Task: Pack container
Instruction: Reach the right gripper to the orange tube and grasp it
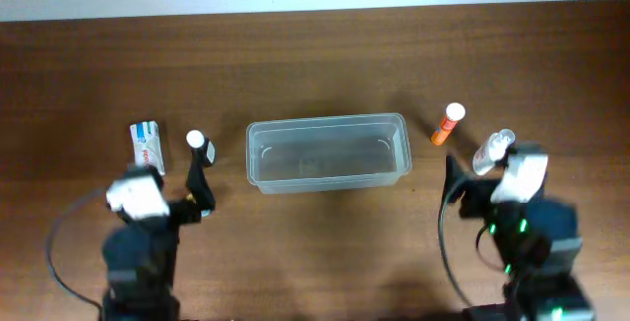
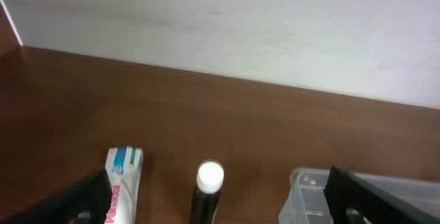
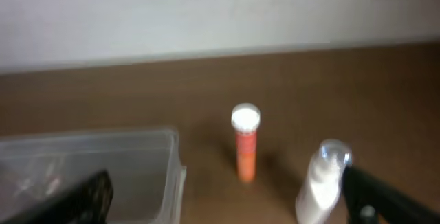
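Note:
The container [image 1: 325,152] is a clear plastic tub in the middle of the table and looks empty. It also shows in the left wrist view [image 2: 309,189] and the right wrist view [image 3: 103,162]. My left gripper [image 1: 184,185] [image 2: 220,214] is open wide. A black bottle with a white cap [image 1: 197,149] [image 2: 208,186] lies on the table ahead of and below its fingers, not gripped. A white packet [image 1: 148,144] [image 2: 122,179] lies by its left finger. My right gripper [image 1: 482,178] [image 3: 234,210] is open. An orange tube [image 1: 447,125] [image 3: 245,145] lies ahead of it. A clear-capped white bottle [image 1: 492,151] [image 3: 322,183] lies by its right finger.
The brown wooden table [image 1: 325,55] runs back to a pale wall [image 2: 240,25]. A black cable [image 1: 69,252] loops beside the left arm base and another cable [image 1: 448,252] beside the right arm base.

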Controlling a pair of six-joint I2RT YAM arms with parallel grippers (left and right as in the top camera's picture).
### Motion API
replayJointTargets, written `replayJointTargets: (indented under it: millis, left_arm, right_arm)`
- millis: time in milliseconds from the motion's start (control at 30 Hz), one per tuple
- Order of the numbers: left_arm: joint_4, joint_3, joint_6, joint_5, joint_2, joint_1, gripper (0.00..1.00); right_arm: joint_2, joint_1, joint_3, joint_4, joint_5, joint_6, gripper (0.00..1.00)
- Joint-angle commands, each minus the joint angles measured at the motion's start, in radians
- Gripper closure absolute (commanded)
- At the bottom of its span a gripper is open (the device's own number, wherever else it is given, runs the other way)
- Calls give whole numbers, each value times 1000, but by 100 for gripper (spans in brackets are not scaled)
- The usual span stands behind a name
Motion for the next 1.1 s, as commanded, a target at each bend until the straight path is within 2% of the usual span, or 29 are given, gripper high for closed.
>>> replayJointTargets:
  millis: [0,200,300,433,733,900,1067]
  left_arm:
    - [-150,290,44,-8,299,-1,1]
    - [-583,753,44,70,732,23,1]
    - [-698,904,43,140,890,39,0]
    - [-703,936,43,168,977,39,1]
    - [-703,936,43,168,997,39,1]
    - [-703,936,43,168,997,39,1]
    - [-703,936,43,168,997,39,1]
  right_arm:
    - [293,-2,334,-140,9,6,2]
    - [745,-97,830,-521,-68,6,2]
    - [979,-151,1086,-717,-114,6,2]
    - [1208,-163,1272,-823,-112,3,2]
    - [1431,-154,1271,-821,-126,3,1]
    - [1519,-142,1271,-854,-127,3,9]
    - [1542,-134,1270,-871,-126,3,11]
